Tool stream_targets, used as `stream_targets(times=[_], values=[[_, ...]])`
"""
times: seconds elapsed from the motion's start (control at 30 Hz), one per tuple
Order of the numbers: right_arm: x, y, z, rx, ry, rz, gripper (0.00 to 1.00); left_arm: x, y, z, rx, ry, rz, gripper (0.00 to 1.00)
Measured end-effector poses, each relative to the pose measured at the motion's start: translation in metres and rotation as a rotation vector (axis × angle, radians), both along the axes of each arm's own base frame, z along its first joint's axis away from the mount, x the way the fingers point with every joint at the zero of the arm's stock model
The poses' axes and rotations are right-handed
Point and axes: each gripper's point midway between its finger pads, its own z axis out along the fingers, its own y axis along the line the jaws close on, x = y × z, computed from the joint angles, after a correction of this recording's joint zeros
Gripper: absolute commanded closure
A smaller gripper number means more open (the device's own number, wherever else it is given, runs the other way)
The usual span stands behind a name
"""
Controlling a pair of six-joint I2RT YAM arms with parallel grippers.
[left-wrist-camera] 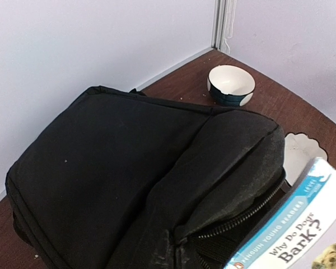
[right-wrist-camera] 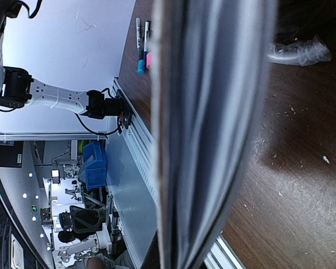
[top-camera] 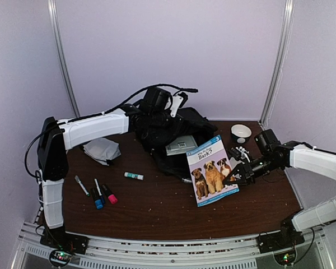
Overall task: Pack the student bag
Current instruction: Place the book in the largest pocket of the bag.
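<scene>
The student bag (top-camera: 193, 126) lies on the table (top-camera: 157, 213) at the middle of the far edge. The left gripper (top-camera: 157, 115) sits over the bag's top with its jaws closed; whether they pinch fabric cannot be told. The right gripper (top-camera: 234, 178) has its jaws clamped on the right edge of a book (top-camera: 213, 171), just beside the bag's near right side. A bowl (top-camera: 241, 133) stands near the far right corner. A grey cloth (top-camera: 102, 150) lies toward the left edge.

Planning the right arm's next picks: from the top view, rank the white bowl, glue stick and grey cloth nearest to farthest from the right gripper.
1. White bowl, back right, beyond the right gripper.
2. Glue stick, mid-table, to its left.
3. Grey cloth, far left.
</scene>
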Motion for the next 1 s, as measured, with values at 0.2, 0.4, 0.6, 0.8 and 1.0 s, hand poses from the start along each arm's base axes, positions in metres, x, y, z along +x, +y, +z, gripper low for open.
stream_targets(times=[0.2,0.4,0.6,0.8,1.0], values=[[0.027,0.03,0.003,-0.019,0.001,0.102,1.0,-0.008,0.006,0.004,-0.014,0.006,-0.008,1.0],[0.033,0.055,-0.006,-0.012,0.001,0.195,1.0,-0.013,0.008,0.017,-0.029,-0.007,-0.01,1.0],[0.034,0.06,-0.022,-0.024,0.038,0.197,1.0,-0.021,0.01,0.023,-0.034,-0.012,-0.018,1.0],[0.044,0.066,-0.039,-0.005,0.077,0.144,1.0,-0.034,0.006,0.019,-0.028,-0.007,-0.039,1.0],[0.065,0.076,-0.047,0.027,0.115,0.072,1.0,-0.044,0.0,0.017,-0.02,-0.005,-0.057,1.0]])
